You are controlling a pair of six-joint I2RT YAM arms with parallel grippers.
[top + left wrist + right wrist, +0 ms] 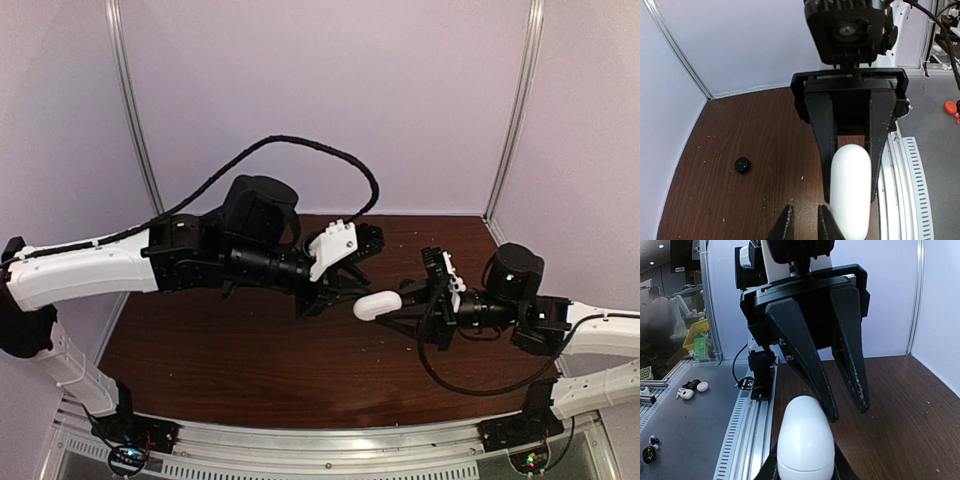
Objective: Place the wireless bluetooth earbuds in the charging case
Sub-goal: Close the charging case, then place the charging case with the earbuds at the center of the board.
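Two end effectors are facing over the dark wooden tabletop [765, 130]: the right end effector [850, 190] is clamping the glossy white oval charging case [805, 440] aloft; the left end effector [849, 410] is gaping empty. One small black plastic earbud [742, 164] is lying on the tabletop, likely light and slippery; pinch its flanks.

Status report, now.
Left jaws open, empty. Right jaws shut on white case. Small black earbud loose on table. Nothing seen in the way.

White oval charging case [375, 306], glossy and closed, held level in the air above the table [250, 370], one end pinched in my right pincer [396, 300], small black earbud [742, 164] lying alone on the dark wood, well apart from it
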